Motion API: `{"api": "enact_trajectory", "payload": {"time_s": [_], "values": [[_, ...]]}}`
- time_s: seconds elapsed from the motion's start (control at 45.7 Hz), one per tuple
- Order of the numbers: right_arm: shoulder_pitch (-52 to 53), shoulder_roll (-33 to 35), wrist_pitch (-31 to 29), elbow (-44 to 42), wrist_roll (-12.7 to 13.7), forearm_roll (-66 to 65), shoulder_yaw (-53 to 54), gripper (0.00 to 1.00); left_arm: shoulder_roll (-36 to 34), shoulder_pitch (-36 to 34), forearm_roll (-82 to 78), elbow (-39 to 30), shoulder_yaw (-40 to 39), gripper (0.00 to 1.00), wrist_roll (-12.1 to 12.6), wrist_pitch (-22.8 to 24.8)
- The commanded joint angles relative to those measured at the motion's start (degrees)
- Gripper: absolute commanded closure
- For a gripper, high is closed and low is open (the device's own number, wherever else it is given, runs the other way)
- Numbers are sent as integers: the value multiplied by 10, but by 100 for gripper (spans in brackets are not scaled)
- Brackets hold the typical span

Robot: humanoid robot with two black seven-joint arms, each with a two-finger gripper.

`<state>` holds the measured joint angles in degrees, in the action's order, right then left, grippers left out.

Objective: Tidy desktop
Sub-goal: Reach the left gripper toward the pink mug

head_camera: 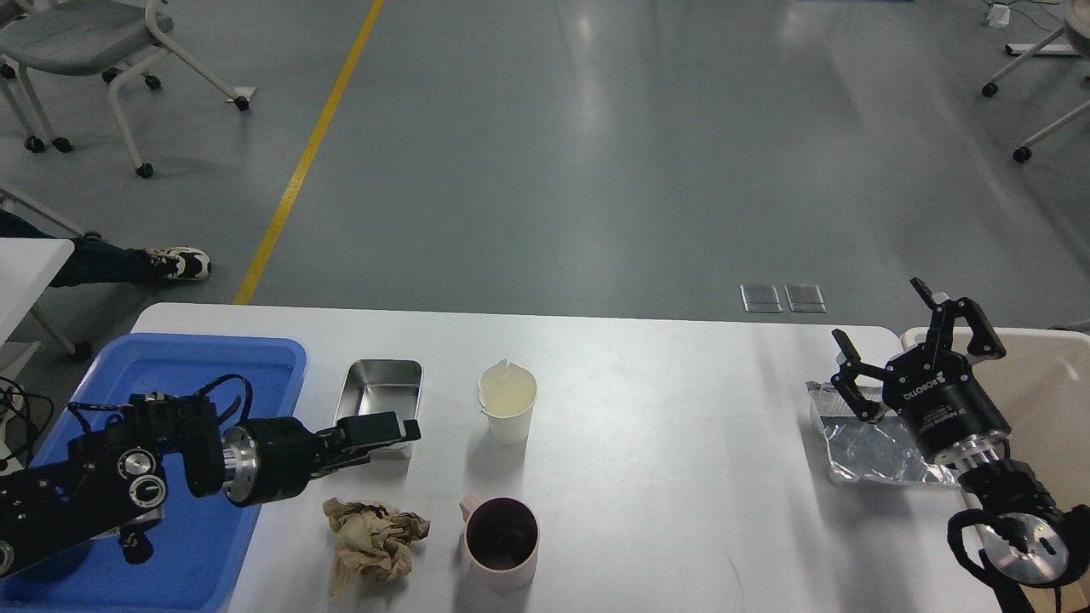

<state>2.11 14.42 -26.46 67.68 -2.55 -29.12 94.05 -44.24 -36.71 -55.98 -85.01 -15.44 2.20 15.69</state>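
The left gripper (pixel 400 432) is open above the near rim of the steel tin (pixel 381 393), beside the blue tray (pixel 255 358). The desktop (pixel 664 443) spans the foreground, carrying crumpled paper (pixel 371 536), a white cup (pixel 508 402) and a pink mug (pixel 501 545). The right gripper (pixel 886 340), fingers spread, hovers over the foil wrapper (pixel 869 451).

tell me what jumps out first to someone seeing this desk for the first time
The bright blue tray at the left edge of the white desktop draws the eye first, with the left gripper reaching over the steel container beside it. Next comes the right gripper, wide open above crinkled silver foil at the right. A crumpled brown paper lies near a pink mug.
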Motion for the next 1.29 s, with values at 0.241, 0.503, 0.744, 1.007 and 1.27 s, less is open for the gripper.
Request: {"api": "enact_trajectory", "payload": {"time_s": [0.241, 0.503, 0.744, 1.007, 1.27], "values": [[0, 0, 0, -2, 0, -11, 1, 0, 57, 0, -10, -1, 51, 5, 9, -20], [0, 0, 1, -2, 0, -11, 0, 0, 56, 0, -11, -5, 63, 5, 10, -19], [-1, 0, 1, -2, 0, -12, 0, 0, 71, 1, -11, -6, 88, 7, 14, -26], [-1, 0, 0, -2, 0, -11, 0, 0, 97, 1, -11, -4, 116, 16, 18, -59], [1, 0, 0, -2, 0, -11, 1, 0, 100, 2, -11, -2, 117, 24, 26, -64]]}}
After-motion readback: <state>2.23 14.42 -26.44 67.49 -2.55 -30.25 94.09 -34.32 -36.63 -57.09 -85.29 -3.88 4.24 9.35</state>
